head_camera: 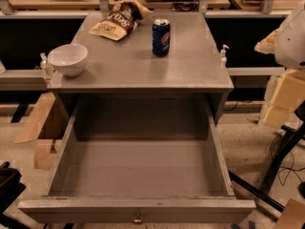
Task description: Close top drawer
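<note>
The big grey wooden desk (143,61) stands in the middle, and its wide grey wooden top drawer (138,166) is pulled all the way out toward the camera. The drawer has nothing in it. So the job is not done yet, and I think the whole push is still left. The drawer's tall grey front panel (86,210) sits at the bottom edge, and there is open floor in front of it. Brown cardboard boxes (40,123) lie close by the left side, and a black stand leg (281,161) leans near the right side. A pale shape at the right edge looks like the gripper (8,187), up beside the desk top's right side. It is open, and it holds nothing. The small round metal knob (137,218) is in the middle of the front, and nothing touches it.
</note>
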Tool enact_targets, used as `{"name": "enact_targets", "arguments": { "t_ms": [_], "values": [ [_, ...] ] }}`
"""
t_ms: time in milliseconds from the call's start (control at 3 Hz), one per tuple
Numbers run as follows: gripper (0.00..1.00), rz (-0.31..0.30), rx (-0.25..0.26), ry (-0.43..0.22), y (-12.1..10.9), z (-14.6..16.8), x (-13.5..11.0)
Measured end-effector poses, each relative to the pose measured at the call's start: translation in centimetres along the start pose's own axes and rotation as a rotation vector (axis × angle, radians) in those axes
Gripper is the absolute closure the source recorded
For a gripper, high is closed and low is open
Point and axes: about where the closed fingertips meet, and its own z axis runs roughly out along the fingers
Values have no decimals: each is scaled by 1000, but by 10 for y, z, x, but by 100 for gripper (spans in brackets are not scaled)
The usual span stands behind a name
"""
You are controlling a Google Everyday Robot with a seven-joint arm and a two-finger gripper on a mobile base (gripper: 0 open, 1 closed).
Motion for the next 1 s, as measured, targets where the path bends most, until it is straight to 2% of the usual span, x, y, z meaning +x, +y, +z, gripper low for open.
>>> {"name": "enact_targets", "arguments": {
  "t_ms": [667,1000],
  "values": [
    [0,7,-1,-20,8,7,1],
    [19,12,-1,-112,39,29,5]
  ]
}}
